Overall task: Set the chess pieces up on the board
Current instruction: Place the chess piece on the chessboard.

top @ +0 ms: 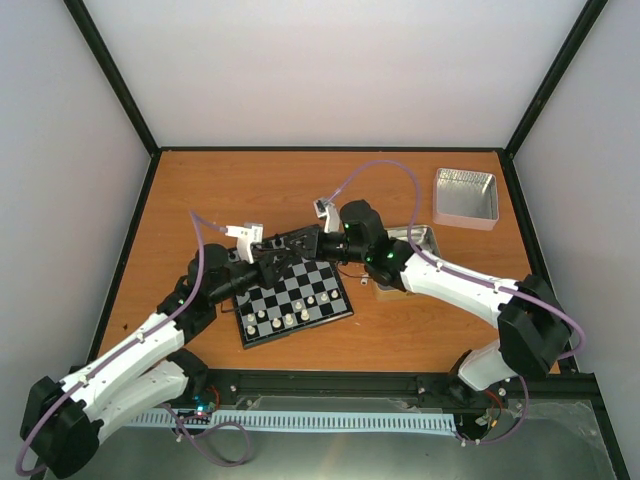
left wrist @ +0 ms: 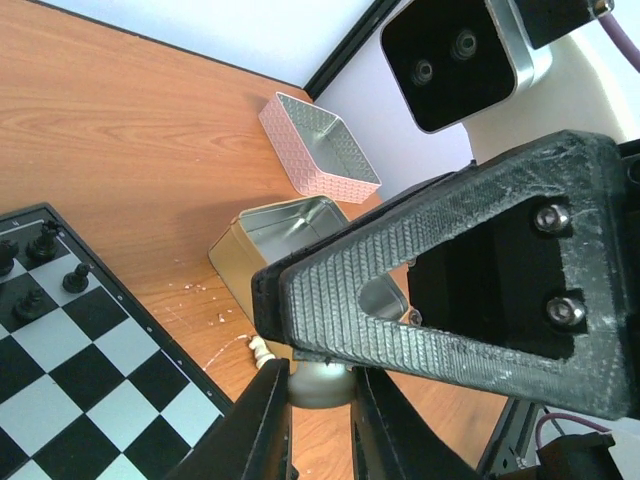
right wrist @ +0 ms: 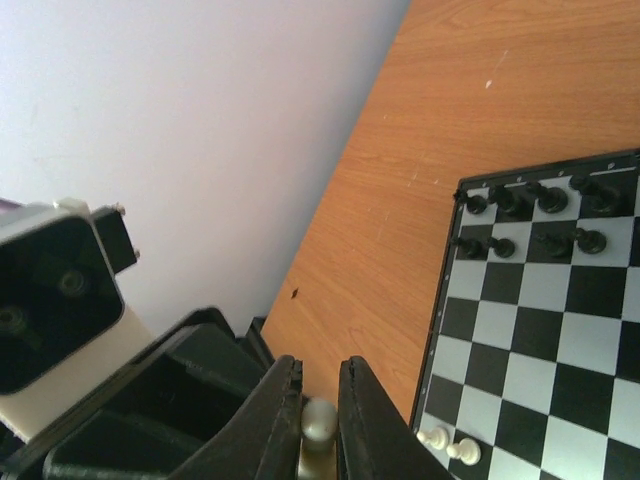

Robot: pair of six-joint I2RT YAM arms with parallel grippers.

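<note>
Right gripper (right wrist: 318, 398) jaws were nearly closed, pinching the rounded top of one cream-white chess piece (right wrist: 319, 422). Left gripper (left wrist: 318, 400) fingers squeezed the same piece's base, held off the table by the board's (top: 283, 292) far side. Other white chess pieces (top: 288, 320) stood in the near rows and black chessmen (right wrist: 520, 200) in the far rows. A silver tin (top: 465, 195) sat well right.

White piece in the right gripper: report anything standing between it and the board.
The left gripper does: its fingers clasp the same white piece that the right gripper pinches. Otherwise the right wrist view shows nothing between that piece and the bare squares of the board.
</note>
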